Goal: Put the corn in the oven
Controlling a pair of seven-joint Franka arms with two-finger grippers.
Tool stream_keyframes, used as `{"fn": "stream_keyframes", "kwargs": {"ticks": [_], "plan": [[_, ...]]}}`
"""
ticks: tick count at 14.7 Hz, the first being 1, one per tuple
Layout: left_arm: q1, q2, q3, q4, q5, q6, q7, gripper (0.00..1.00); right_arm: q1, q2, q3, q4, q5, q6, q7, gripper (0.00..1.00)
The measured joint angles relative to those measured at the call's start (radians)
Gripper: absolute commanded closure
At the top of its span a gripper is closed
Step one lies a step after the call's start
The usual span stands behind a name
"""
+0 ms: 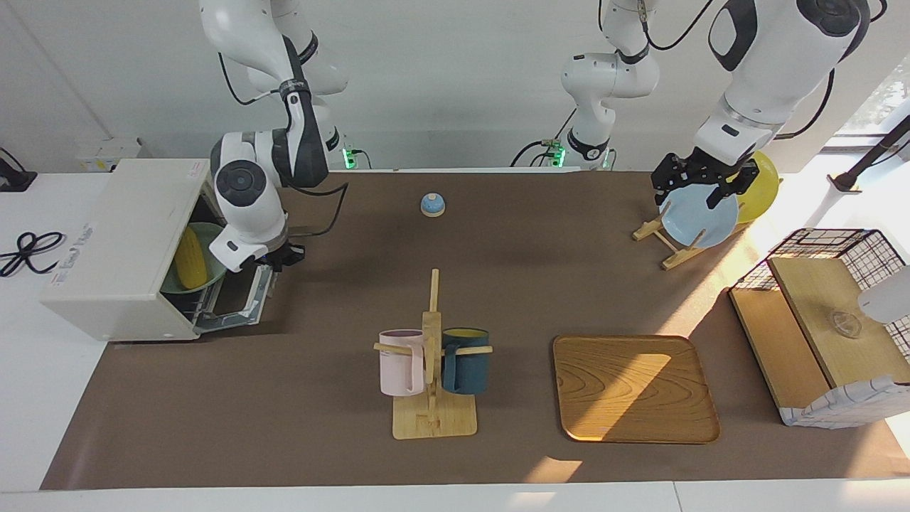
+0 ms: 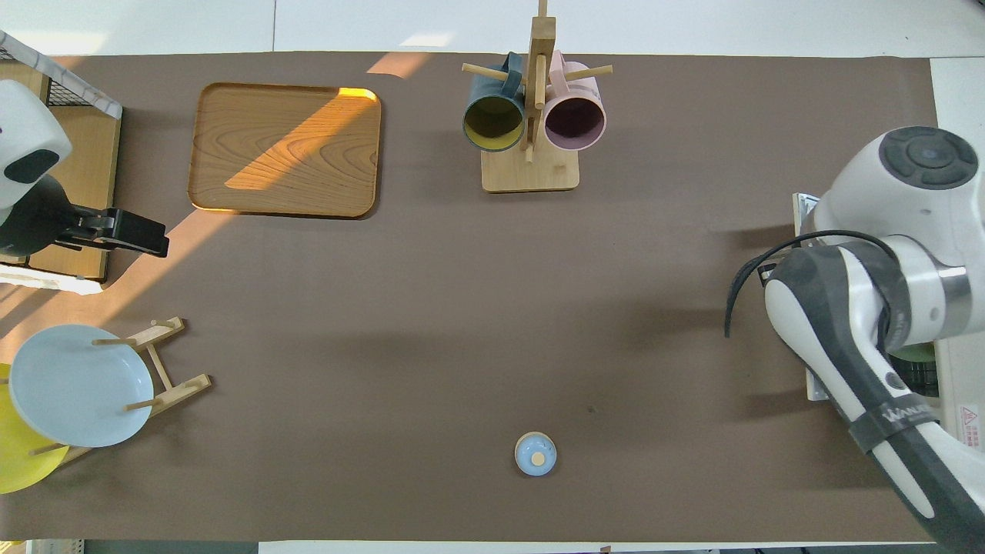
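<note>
The white oven (image 1: 121, 242) stands at the right arm's end of the table. The yellow corn (image 1: 190, 257) lies on a green plate (image 1: 208, 233) inside it. The oven's door (image 1: 242, 299) is tilted about halfway up. My right gripper (image 1: 279, 257) is at the door's upper edge, where the handle is; the contact is hidden. In the overhead view the right arm covers most of the oven (image 2: 966, 400), so only the door's edge (image 2: 804, 208) and a bit of the green plate (image 2: 916, 354) show, and the corn is hidden. My left gripper (image 1: 700, 183) waits high between the plate rack and the tray.
A mug rack (image 1: 432, 419) with a pink and a dark blue mug stands mid-table. Beside it lies a wooden tray (image 1: 633, 387). A blue and a yellow plate (image 1: 700, 217) stand in a rack. A wooden box with a wire basket (image 1: 817, 334) and a small blue knob (image 1: 432, 205) are also on the table.
</note>
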Motion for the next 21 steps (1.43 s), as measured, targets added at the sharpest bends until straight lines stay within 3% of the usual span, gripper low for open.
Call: {"fn": "stream_keyframes", "kwargs": {"ticks": [5, 8, 9, 10, 11, 15, 21], "plan": [[0.0, 0.0, 0.0, 0.0, 0.0, 0.0, 0.0, 0.0, -0.093, -0.066, -0.018, 0.038, -0.024, -0.061, -0.127, 1.0], [0.0, 0.0, 0.0, 0.0, 0.0, 0.0, 0.0, 0.0, -0.096, -0.079, -0.018, 0.08, -0.03, -0.146, -0.132, 0.82], [0.0, 0.0, 0.0, 0.0, 0.0, 0.0, 0.0, 0.0, -0.093, -0.088, -0.014, 0.112, -0.03, -0.188, -0.132, 0.7], [0.0, 0.0, 0.0, 0.0, 0.0, 0.0, 0.0, 0.0, -0.089, -0.099, -0.01, 0.157, -0.03, -0.236, -0.132, 0.49], [0.0, 0.0, 0.0, 0.0, 0.0, 0.0, 0.0, 0.0, -0.086, -0.109, -0.006, 0.207, -0.02, -0.28, -0.132, 0.03], [0.0, 0.0, 0.0, 0.0, 0.0, 0.0, 0.0, 0.0, -0.084, -0.126, -0.005, 0.331, 0.131, -0.324, -0.132, 0.0], [0.0, 0.0, 0.0, 0.0, 0.0, 0.0, 0.0, 0.0, -0.077, -0.1, -0.002, 0.359, 0.138, -0.326, -0.132, 0.0]]}}
